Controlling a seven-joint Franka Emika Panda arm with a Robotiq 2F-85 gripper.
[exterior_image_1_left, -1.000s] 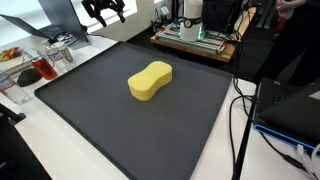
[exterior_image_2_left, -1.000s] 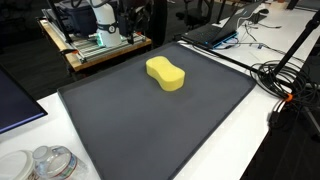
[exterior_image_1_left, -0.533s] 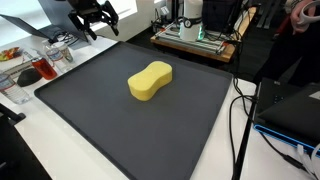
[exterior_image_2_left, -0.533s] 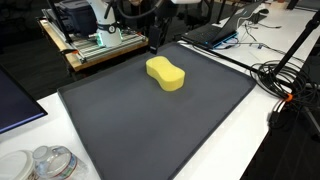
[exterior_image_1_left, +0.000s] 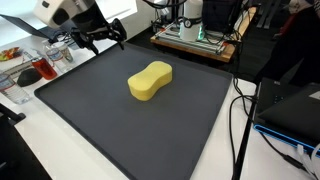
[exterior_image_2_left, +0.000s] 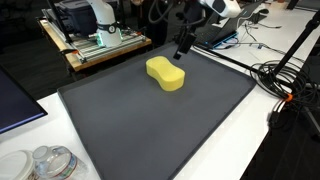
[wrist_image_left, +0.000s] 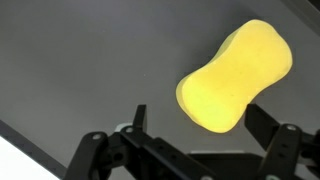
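Observation:
A yellow peanut-shaped sponge (exterior_image_1_left: 150, 81) (exterior_image_2_left: 165, 73) lies on a dark grey mat (exterior_image_1_left: 120, 130) (exterior_image_2_left: 150, 130), in its far half. My gripper (exterior_image_1_left: 105, 42) (exterior_image_2_left: 180, 50) hangs in the air above the mat's far edge, a short way from the sponge and not touching it. In the wrist view the sponge (wrist_image_left: 235, 78) fills the upper right, and the gripper (wrist_image_left: 200, 125) stands open below it, its two dark fingers (wrist_image_left: 138, 115) spread wide with nothing between them.
A red can (exterior_image_1_left: 35, 72) and clear containers stand off one corner of the mat. A machine on a wooden stand (exterior_image_1_left: 195, 32) (exterior_image_2_left: 95, 45) sits behind. Cables (exterior_image_1_left: 240, 115) (exterior_image_2_left: 285, 80), a laptop (exterior_image_2_left: 215, 35) and clear plastic tubs (exterior_image_2_left: 50, 162) border the mat.
The arm has swung in from behind the mat and come lower, closer to the sponge. The jaws have stayed open. The sponge has not moved.

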